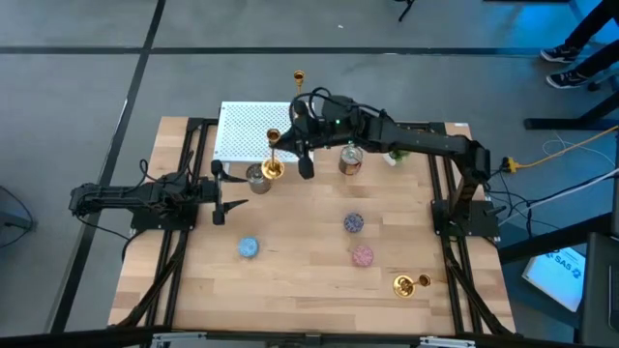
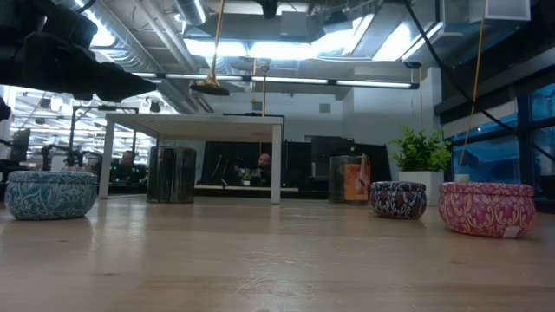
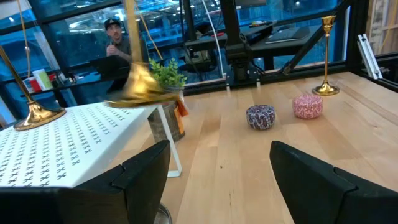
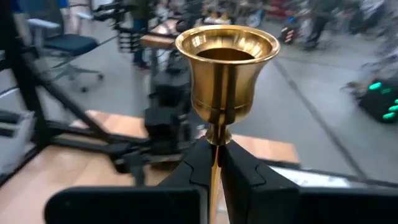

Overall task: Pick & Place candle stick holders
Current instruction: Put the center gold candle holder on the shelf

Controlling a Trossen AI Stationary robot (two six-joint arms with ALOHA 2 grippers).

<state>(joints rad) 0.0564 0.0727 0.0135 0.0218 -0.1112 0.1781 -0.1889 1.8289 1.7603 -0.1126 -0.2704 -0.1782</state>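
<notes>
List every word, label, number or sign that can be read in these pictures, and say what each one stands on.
No text can be read with certainty.
The blue-and-white screen right of the table carries print, too small to read.
The white mat bears only a repeating pattern of small marks, no words.
The orange label on the tin is too blurred.

Three shiny gold candle stick holders are seen: one [image 1: 299,77] upright at the white mat's far corner, one [image 1: 272,159] held lifted by its stem, one [image 1: 411,283] upright near the counter's right front.
</notes>
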